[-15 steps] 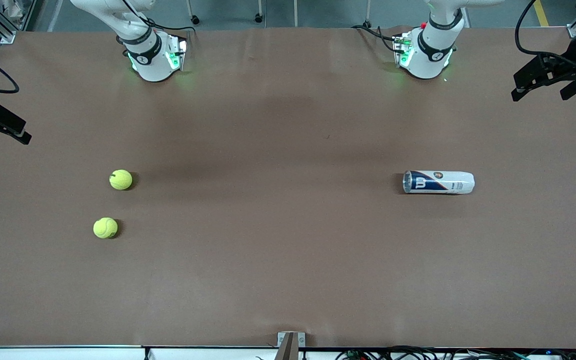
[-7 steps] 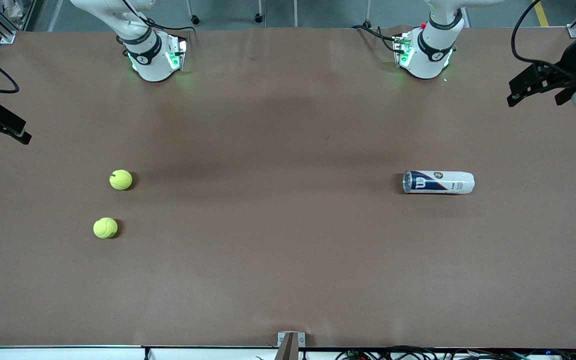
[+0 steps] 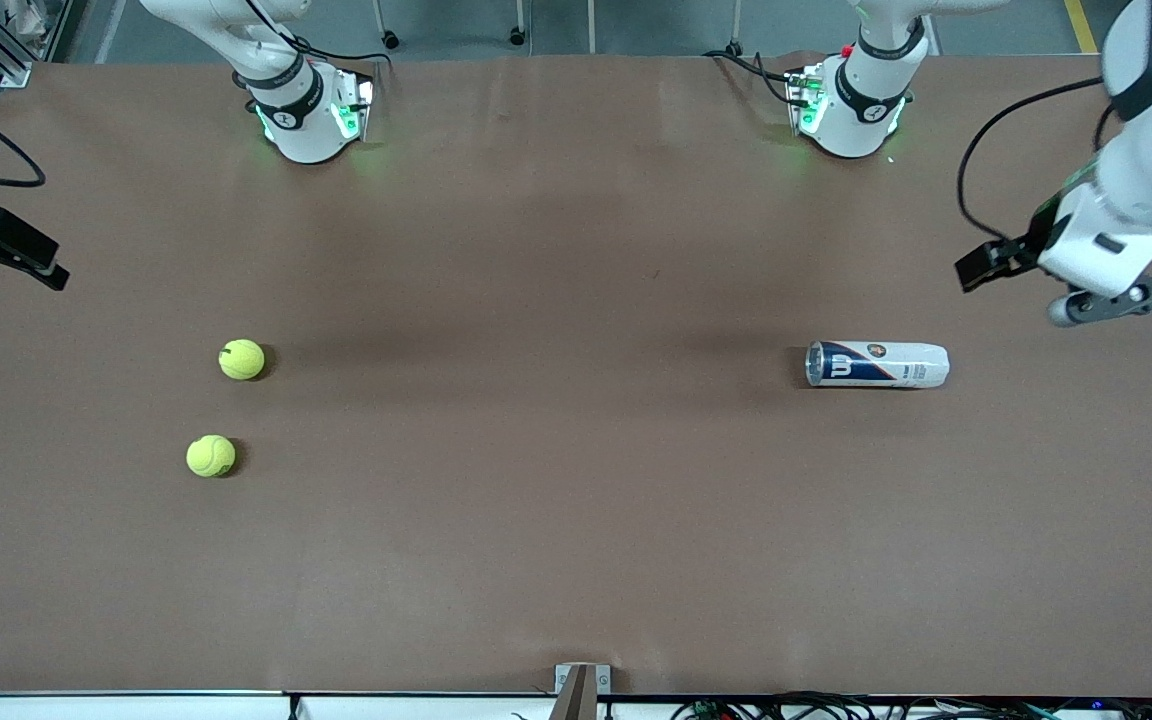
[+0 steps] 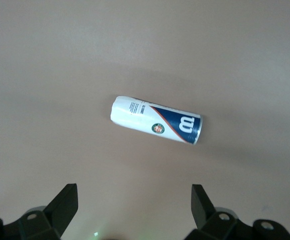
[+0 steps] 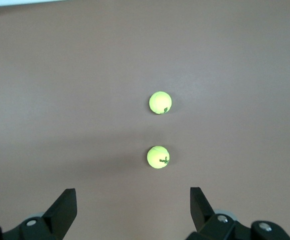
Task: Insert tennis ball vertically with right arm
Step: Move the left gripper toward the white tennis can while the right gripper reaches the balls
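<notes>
Front view: brown paper-covered table [image 3: 576, 500]. Two fuzzy yellow-green tennis balls lie toward the right arm's end, well apart from each other; the farther ball [image 3: 241, 359] sits farther from the camera than the nearer ball [image 3: 210, 456]. A white-and-navy cylindrical ball can [image 3: 877, 364] lies on its side toward the left arm's end, its open metal-rimmed mouth facing the table's middle. Wide bare table lies between the balls and the can, and between both and the near table edge. The right gripper [image 3: 1, 255] is cut off at the frame edge over the right arm's end of the table; its fingertips are hard to make out here. The left gripper [image 3: 1026, 275] hangs over the table near the can's closed end, partly hidden by its own white wrist.

Left wrist view: the can [image 4: 156, 120] lies whole and unobstructed on bare table. Only the tips of the two black fingers [image 4: 65, 206] show, the rest cut off by the frame; they stand wide apart, holding nothing.

Right wrist view: both balls are seen, one [image 5: 160, 102] past the other [image 5: 158, 157], not touching, clear table all round. The right gripper's [image 5: 132, 210] black fingers are likewise cropped to their tips, spread wide and empty, with neither ball between them.
</notes>
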Controlling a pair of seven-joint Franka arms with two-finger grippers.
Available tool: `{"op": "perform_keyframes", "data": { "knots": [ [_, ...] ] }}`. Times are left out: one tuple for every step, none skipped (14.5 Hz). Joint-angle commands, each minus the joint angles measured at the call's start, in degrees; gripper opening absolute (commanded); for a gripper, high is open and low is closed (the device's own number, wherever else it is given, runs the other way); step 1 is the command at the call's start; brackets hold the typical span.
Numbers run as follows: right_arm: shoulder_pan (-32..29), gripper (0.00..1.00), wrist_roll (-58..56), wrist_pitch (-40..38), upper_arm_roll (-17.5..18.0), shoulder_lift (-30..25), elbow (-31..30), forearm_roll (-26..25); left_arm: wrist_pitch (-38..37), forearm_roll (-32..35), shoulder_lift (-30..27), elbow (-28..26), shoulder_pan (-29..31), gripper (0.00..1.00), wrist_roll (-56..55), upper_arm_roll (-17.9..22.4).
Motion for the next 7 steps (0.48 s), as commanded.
{"op": "perform_keyframes", "data": {
  "knots": [
    [1.35, 1.00, -0.71, -0.18, -0.23, 4.41, 0.74, 0.49, 8.51, 1.18, -6.87, -12.92, 2.40, 1.00, -5.13, -0.15],
    [1.62, 1.00, -0.72, -0.01, -0.32, 5.46, 0.83, 0.40, 11.59, 1.18, -8.19, -16.53, 3.72, 1.00, -6.36, -0.24],
    [1.53, 1.00, -0.28, 0.08, -0.24, 5.73, 0.74, 0.57, 14.06, 1.18, -9.25, -19.70, 5.30, 1.00, -7.94, -0.24],
    [1.44, 1.00, -0.10, 0.08, -0.23, 6.00, 0.74, 0.57, 16.52, 1.18, -9.60, -22.16, 6.36, 1.00, -9.96, -0.24],
    [1.62, 1.00, -0.01, 0.17, -0.23, 7.83, 0.57, 0.57, 17.93, 1.18, -9.43, -23.15, 6.98, 1.00, -12.59, -0.24],
    [1.70, 1.00, -0.27, 0.00, -0.23, 9.85, 0.91, 0.23, 19.17, 1.09, -8.39, -23.42, 7.68, 1.00, -17.40, -0.24],
    [1.79, 1.00, -0.71, 0.26, -0.32, 10.04, 0.83, 0.05, 20.31, 1.09, -6.38, -23.42, 7.68, 1.00, -23.02, -0.32]
  ]
}}
